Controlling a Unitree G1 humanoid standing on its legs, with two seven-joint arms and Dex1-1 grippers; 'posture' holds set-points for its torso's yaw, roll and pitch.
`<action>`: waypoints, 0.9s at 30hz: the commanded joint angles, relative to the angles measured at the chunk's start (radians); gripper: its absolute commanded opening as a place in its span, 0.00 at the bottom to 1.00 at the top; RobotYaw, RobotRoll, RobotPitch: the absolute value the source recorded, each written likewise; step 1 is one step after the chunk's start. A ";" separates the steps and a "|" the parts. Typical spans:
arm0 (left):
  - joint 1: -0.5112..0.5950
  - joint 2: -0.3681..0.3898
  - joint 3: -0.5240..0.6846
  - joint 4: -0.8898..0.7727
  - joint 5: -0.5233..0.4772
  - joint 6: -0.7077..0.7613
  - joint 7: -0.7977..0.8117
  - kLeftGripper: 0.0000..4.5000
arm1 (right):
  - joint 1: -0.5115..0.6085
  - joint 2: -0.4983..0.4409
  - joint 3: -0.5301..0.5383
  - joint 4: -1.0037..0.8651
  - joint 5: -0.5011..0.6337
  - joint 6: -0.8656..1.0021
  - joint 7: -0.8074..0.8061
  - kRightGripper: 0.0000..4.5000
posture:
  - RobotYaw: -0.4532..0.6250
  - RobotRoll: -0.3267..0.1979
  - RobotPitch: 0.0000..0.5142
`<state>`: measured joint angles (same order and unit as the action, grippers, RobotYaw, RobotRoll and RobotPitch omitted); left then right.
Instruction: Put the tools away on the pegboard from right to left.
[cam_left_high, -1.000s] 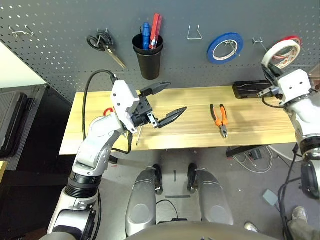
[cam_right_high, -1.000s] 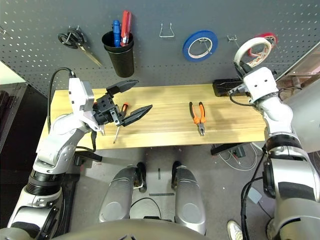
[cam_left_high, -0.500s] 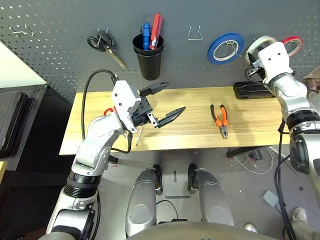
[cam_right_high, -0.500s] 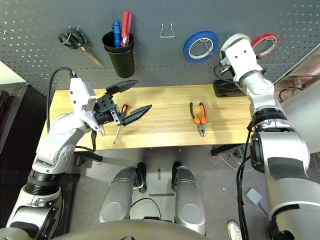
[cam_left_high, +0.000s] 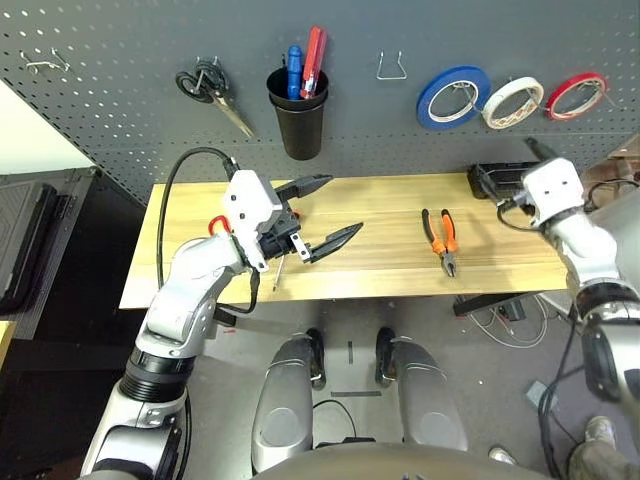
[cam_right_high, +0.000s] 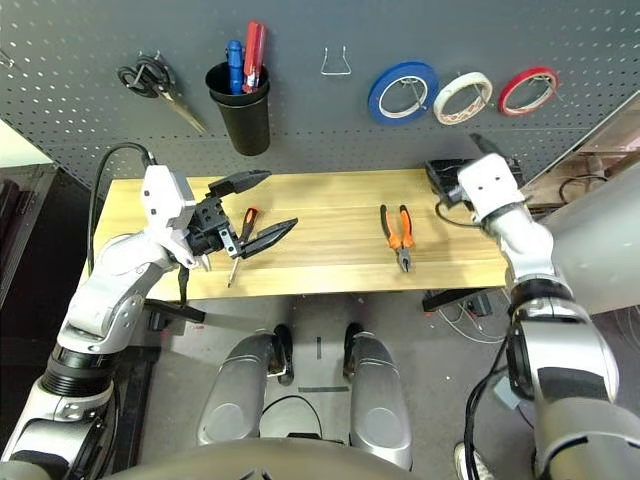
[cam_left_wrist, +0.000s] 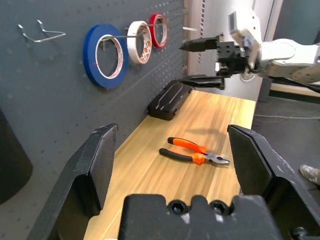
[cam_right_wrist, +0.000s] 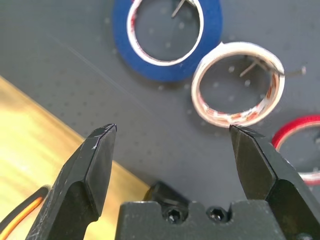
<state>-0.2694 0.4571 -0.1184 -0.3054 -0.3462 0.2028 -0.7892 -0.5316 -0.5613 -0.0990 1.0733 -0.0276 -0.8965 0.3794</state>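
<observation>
Two tape rolls, blue (cam_left_high: 451, 96) and red (cam_left_high: 576, 95), flank the whitish tape roll (cam_left_high: 513, 102).

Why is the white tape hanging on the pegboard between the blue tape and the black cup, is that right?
Not quite. In the left eye view the white tape does hang on the pegboard, but between the blue tape and the red tape. The black cup is further to the left, past an empty hook.

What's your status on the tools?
Both grippers open, empty: left gripper, right gripper. Whitish tape roll hung on pegboard. Pliers, screwdriver on table. Nothing blocking pliers.
</observation>
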 joint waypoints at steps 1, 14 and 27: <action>0.010 0.018 -0.023 0.012 0.029 -0.014 -0.022 1.00 | 0.084 0.013 -0.021 -0.099 0.024 0.140 -0.037 0.99 | 0.52 0.62 0.41; -0.005 0.133 -0.109 0.140 0.200 -0.039 -0.085 1.00 | 0.271 0.120 -0.061 -0.570 0.123 0.880 -0.127 0.99 | 0.51 0.62 0.43; 0.005 0.127 -0.096 0.098 0.191 0.014 -0.091 1.00 | 0.101 0.221 -0.061 -0.569 0.211 1.435 -0.120 0.99 | 0.52 0.62 0.51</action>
<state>-0.2769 0.5900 -0.2071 -0.1815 -0.1403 0.1936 -0.8721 -0.4254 -0.3508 -0.1478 0.4763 0.1657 0.4825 0.2646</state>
